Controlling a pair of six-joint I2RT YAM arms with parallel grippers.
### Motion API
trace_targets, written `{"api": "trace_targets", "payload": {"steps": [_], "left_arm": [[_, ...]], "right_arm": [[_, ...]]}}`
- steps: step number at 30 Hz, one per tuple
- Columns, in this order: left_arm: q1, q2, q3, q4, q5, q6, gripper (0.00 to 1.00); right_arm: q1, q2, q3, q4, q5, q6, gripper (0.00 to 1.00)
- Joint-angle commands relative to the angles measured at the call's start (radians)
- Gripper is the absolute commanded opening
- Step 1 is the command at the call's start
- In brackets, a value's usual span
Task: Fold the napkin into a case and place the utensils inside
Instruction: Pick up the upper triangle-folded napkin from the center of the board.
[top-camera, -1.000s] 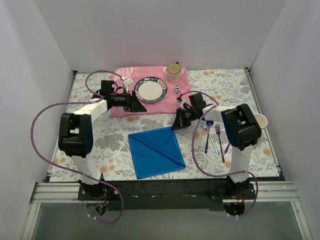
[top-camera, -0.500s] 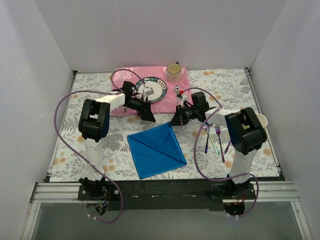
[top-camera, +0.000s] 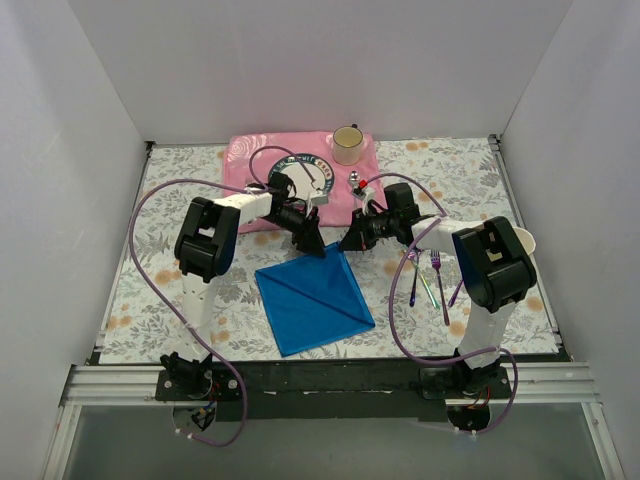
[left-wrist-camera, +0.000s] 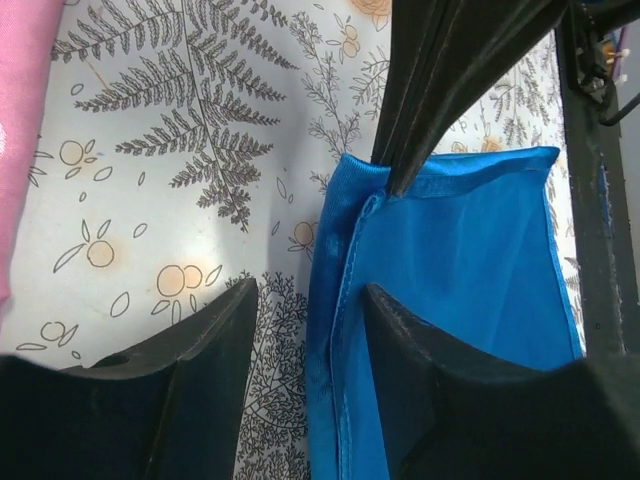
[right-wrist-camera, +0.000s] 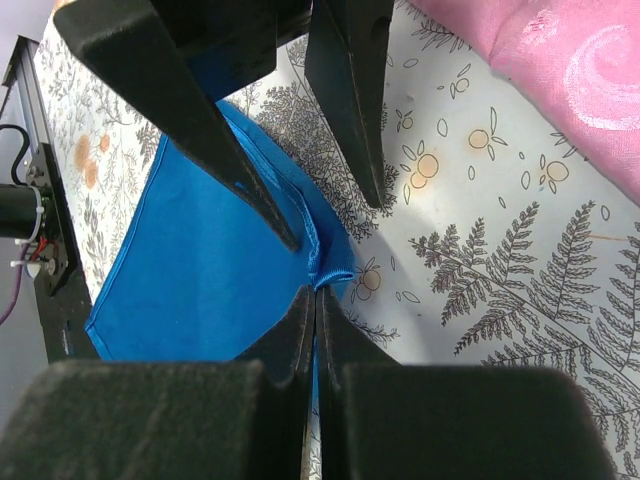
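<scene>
The blue napkin (top-camera: 315, 300) lies flat as a square with one diagonal crease; no narrow case shape shows. My right gripper (top-camera: 348, 245) is shut on its far corner, seen in the right wrist view (right-wrist-camera: 317, 292) with a thin strip of cloth (right-wrist-camera: 200, 270) between the fingers. My left gripper (top-camera: 318, 245) is open at the same corner; its fingers (left-wrist-camera: 200, 380) straddle the napkin's hemmed edge (left-wrist-camera: 340, 300), one over the table and one over the cloth. The iridescent utensils (top-camera: 430, 275) lie to the right of the napkin.
The pink placemat (top-camera: 250, 185) at the back holds a plate (top-camera: 310, 170), a cup (top-camera: 347, 145) and a small spoon (top-camera: 354, 180). A paper cup (top-camera: 524, 240) stands at the right behind my right arm. Both grippers' fingers are very close together.
My left arm has swung from beside the plate down to the napkin's far corner. My right gripper has stayed at that corner, shifting only slightly.
</scene>
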Motion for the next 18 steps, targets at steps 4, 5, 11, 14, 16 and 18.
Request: {"api": "trace_targets", "payload": {"steps": [4,5,11,14,16,18], "left_arm": [[0.005,-0.011,0.009,-0.049,0.083,0.114,0.34],[0.003,-0.014,0.006,-0.064,0.089,0.129,0.3],[0.005,-0.013,-0.003,-0.111,0.128,0.205,0.24],[0.003,-0.016,-0.014,-0.118,0.129,0.228,0.18],[0.003,-0.024,-0.022,-0.122,0.128,0.241,0.06],[0.005,-0.031,-0.034,-0.105,0.117,0.244,0.0]], "right_arm": [[0.0,-0.044,-0.008,0.032,-0.021,-0.031,0.01],[-0.001,-0.044,-0.008,0.031,-0.018,-0.031,0.01],[0.0,-0.038,0.004,0.022,-0.014,-0.035,0.01],[-0.001,-0.036,0.007,0.008,-0.014,-0.043,0.01],[-0.001,-0.036,0.013,-0.006,-0.014,-0.052,0.01],[-0.001,-0.036,0.02,-0.023,-0.011,-0.06,0.02]]}}
